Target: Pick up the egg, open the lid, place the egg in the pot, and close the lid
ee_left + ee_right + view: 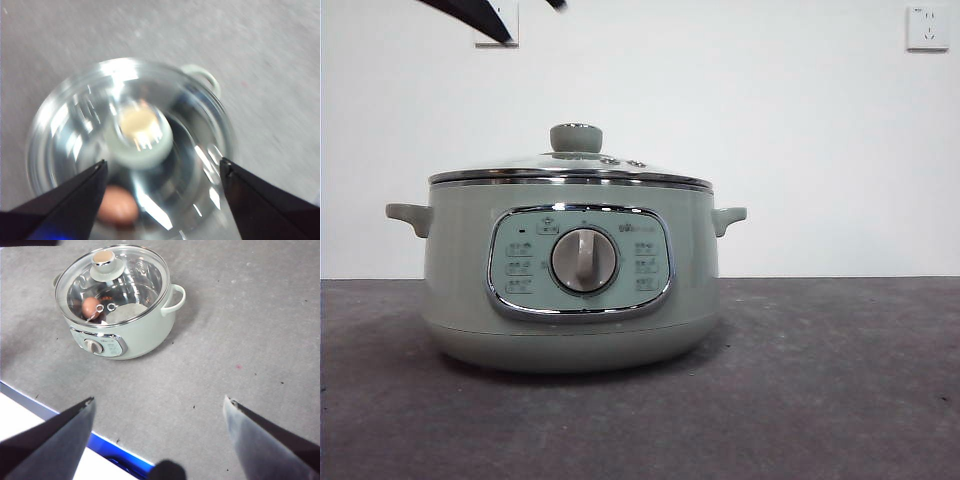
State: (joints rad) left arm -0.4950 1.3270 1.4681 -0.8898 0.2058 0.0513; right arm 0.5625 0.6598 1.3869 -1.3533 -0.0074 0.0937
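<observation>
**Egg inside the covered pot, both grippers clear**

A sage-green pot (570, 290) stands on a dark grey table (840, 400) against a white wall (800, 120). Its chrome-framed control panel (580, 262) with a grey dial (584, 261) faces the front camera, and a small handle sticks out on each side. The glass lid (570, 170) sits level on the rim, its green knob (576, 137) pointing straight up.

The egg (91, 306) lies inside the pot, on the steel floor under the glass, near the wall on the side above the control panel. The left wrist view, which is blurred, shows it as an orange-brown shape beneath the lid.

The left gripper (162, 167) hangs directly above the lid, apart from it, with the knob showing between its two black jaws. The jaws are spread wide and hold nothing. In the front view a black tip (470, 15) shows at the top edge, above and to the left of the pot; which arm it is cannot be told there.

The right gripper (157, 405) is well away from the pot, over bare table near the table's edge. Its jaws are also spread wide and empty.

Two wall sockets (927, 27) show high on the wall.
</observation>
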